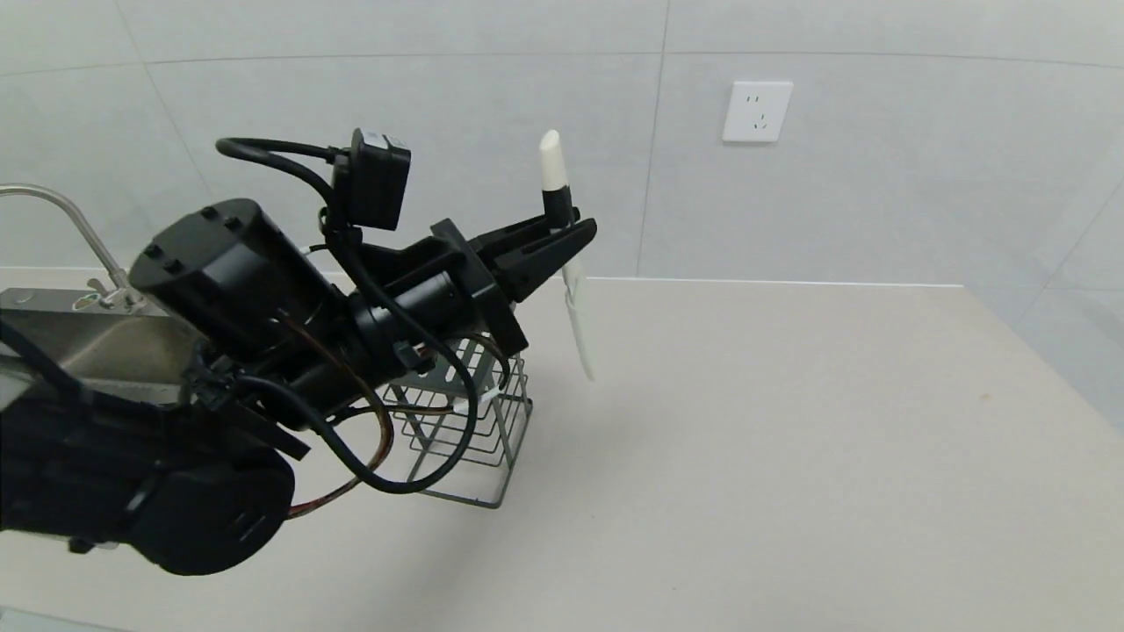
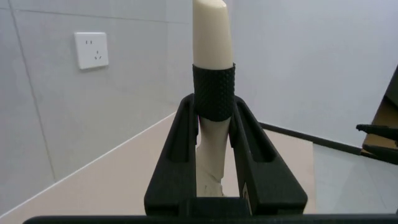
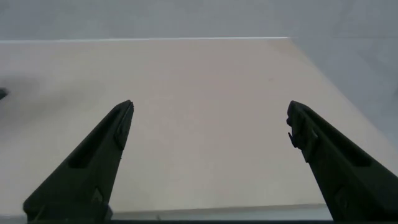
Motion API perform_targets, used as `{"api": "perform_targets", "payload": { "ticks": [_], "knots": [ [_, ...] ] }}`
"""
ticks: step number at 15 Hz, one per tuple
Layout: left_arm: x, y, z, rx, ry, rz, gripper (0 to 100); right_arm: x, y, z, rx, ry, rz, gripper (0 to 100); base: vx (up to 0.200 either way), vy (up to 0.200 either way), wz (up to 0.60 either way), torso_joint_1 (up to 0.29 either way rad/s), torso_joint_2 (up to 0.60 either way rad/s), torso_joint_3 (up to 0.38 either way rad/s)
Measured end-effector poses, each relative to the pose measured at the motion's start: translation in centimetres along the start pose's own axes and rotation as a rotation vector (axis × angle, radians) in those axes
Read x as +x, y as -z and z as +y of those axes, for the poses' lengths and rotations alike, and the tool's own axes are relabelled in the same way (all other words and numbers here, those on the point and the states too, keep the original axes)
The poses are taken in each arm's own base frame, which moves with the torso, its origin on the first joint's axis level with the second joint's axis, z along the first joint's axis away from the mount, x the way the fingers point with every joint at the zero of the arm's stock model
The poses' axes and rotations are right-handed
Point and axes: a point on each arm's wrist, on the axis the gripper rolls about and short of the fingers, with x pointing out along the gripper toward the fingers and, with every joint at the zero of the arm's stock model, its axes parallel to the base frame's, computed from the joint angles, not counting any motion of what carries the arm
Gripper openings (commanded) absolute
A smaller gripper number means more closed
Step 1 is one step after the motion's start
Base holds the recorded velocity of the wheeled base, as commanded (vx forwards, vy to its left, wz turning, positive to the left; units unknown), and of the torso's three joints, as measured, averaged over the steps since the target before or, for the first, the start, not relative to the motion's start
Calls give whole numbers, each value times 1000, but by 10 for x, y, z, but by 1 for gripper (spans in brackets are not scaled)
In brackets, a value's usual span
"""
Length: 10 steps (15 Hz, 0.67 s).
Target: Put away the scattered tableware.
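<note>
Kitchen setting, beige countertop (image 1: 790, 439), steel sink (image 1: 53, 303) with curved tap (image 1: 54, 197), grey tiled wall (image 1: 922, 175), wall socket (image 1: 757, 111)

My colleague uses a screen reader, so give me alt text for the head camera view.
The left gripper is shut on a white utensil with a black band, held roughly upright above a beige counter, near a wire basket. A sink is at the left.

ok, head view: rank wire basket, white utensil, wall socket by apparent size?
1. wire basket, largest, though partly hidden.
2. white utensil, longest but thin; held in the left end effector, nearer the camera.
3. wall socket, smallest; it sits farthest off, so its true size is unsure.
</note>
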Motion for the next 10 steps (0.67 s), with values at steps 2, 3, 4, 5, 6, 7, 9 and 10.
{"api": "perform_targets", "payload": {
  "ticks": [2,3,4,5,6,7,9,10],
  "knots": [
    [-3,-22,-1,-4,-19,29,0,0,0,0,-1,-6,4,100,0,0,0,0,0,0],
    [-6,-34,-2,-4,-28,39,0,0,0,0,-1,-8,4,100,0,0,0,0,0,0],
    [-10,-46,-1,4,-46,46,0,0,0,0,-1,-6,4,100,0,0,0,0,0,0],
    [-16,-54,0,33,-72,65,0,0,0,0,-1,-7,4,100,0,0,0,0,0,0],
    [-20,-64,1,71,-106,60,0,0,0,0,-1,-8,4,100,0,0,0,0,0,0],
    [-20,-72,0,94,-136,51,0,0,0,0,-1,-7,4,100,0,0,0,0,0,0],
    [-14,-87,0,115,-196,19,0,0,0,0,-1,-9,3,100,0,0,0,0,0,0],
    [-10,-90,0,118,-212,7,0,0,0,0,-1,-10,4,100,0,0,0,0,0,0]
  ]
}}
